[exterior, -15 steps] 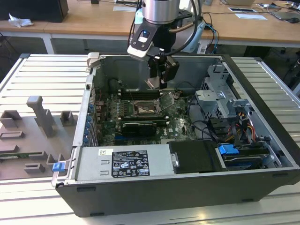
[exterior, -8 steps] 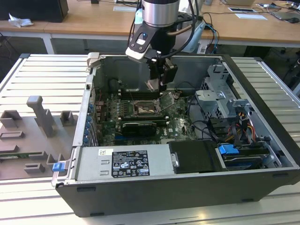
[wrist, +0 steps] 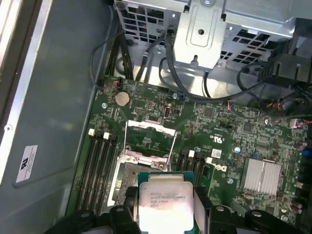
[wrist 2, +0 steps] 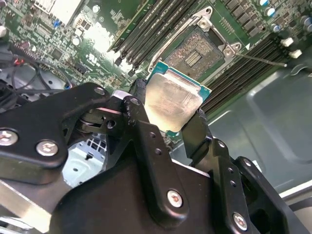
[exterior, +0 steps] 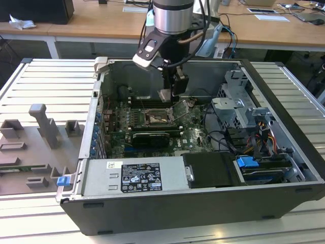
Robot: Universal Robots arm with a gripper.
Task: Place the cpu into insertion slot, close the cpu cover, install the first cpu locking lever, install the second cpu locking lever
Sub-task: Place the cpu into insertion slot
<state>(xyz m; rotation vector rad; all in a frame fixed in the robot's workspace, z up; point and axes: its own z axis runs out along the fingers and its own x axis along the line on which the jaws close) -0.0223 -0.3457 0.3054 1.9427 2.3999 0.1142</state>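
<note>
My gripper (exterior: 169,95) hangs inside the open computer case, shut on the cpu (exterior: 165,95), a small square chip with a pale metal face. In the second wrist view the black fingers (wrist 2: 141,100) clamp two opposite edges of the cpu (wrist 2: 173,100). It is held a little above and beside the insertion slot (wrist 2: 195,51), whose dark contact field lies bare. The cpu cover (wrist: 148,139) stands swung open on the right side of the insertion slot (wrist: 127,181) in the exterior view. A thin locking lever (wrist 2: 263,59) sticks out beside the socket.
Long black memory slots (wrist: 97,165) flank the socket. A grey drive cage (exterior: 236,109) with cables fills the exterior view's right; a power supply (exterior: 137,177) lies along the case front. A grey fixture tray (exterior: 30,147) sits outside at the exterior view's left.
</note>
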